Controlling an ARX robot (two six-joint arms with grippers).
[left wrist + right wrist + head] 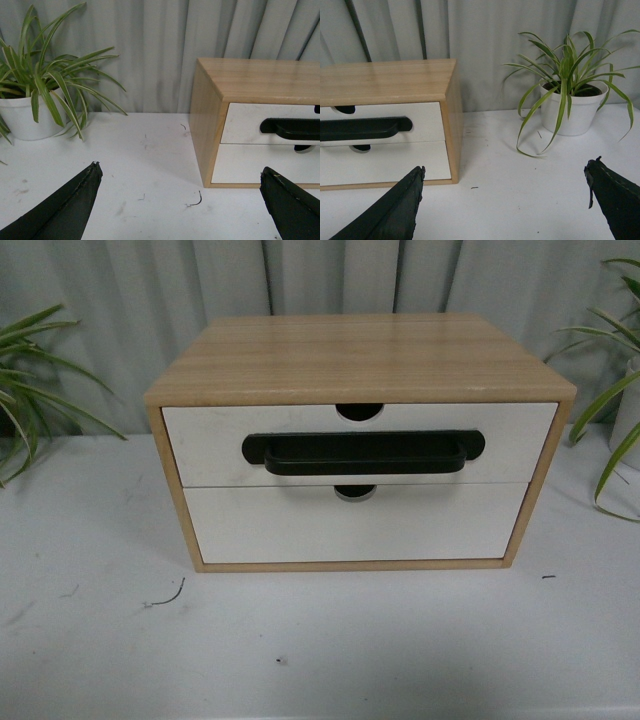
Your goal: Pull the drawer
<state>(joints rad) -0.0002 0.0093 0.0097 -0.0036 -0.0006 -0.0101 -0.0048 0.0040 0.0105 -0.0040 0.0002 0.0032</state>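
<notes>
1 wood cabinet [360, 355], centre-back of white desk [300, 640]: top drawer [210, 445] w/ 1 black bar handle [362, 453], closed flush, over 1 handleless drawer front [350, 530]. 2 potted spider plants, 1 toward left edge [45, 90], 1 toward right edge [570, 80], both apart from cabinet. Left gripper [180, 170] & right gripper [506, 166]: fingers spread wide, nothing held.

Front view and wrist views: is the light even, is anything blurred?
Front view: even, soft light; the drawer is sharp, dim under its handle. Left wrist view: cabinet throws a soft shadow on the table; left pincer edges sharp. Right wrist view: plant sharp.
</notes>
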